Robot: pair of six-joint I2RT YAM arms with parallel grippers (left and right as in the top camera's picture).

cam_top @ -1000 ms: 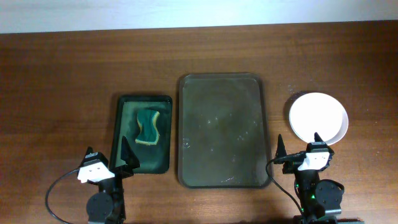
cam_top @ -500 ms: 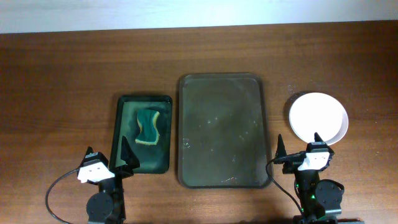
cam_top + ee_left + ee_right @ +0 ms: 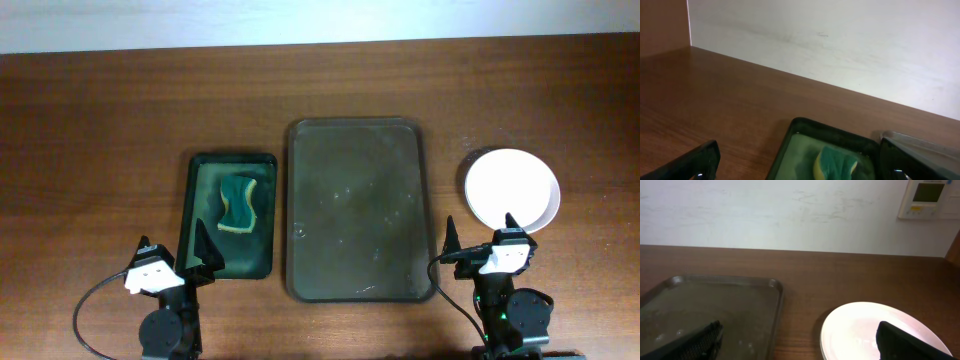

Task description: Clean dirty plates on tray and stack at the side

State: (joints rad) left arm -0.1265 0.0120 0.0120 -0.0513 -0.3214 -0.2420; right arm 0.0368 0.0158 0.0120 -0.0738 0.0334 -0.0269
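Note:
The dark olive-brown tray point(image 3: 360, 210) lies mid-table with nothing on it; it also shows in the right wrist view point(image 3: 715, 305). A white plate sits on the table to the tray's right, clean on top, also seen in the right wrist view point(image 3: 865, 330). My left gripper point(image 3: 172, 258) is open and empty at the front left, near the small green tray. My right gripper point(image 3: 480, 240) is open and empty at the front right, just before the plate. In the wrist views both grippers, left point(image 3: 800, 165) and right point(image 3: 800, 340), show spread fingers with nothing between.
A small dark green tray point(image 3: 231, 215) holds a green and yellow sponge point(image 3: 238, 202) left of the big tray; both show in the left wrist view, tray point(image 3: 805, 130) and sponge point(image 3: 835, 162). A white wall runs behind the table.

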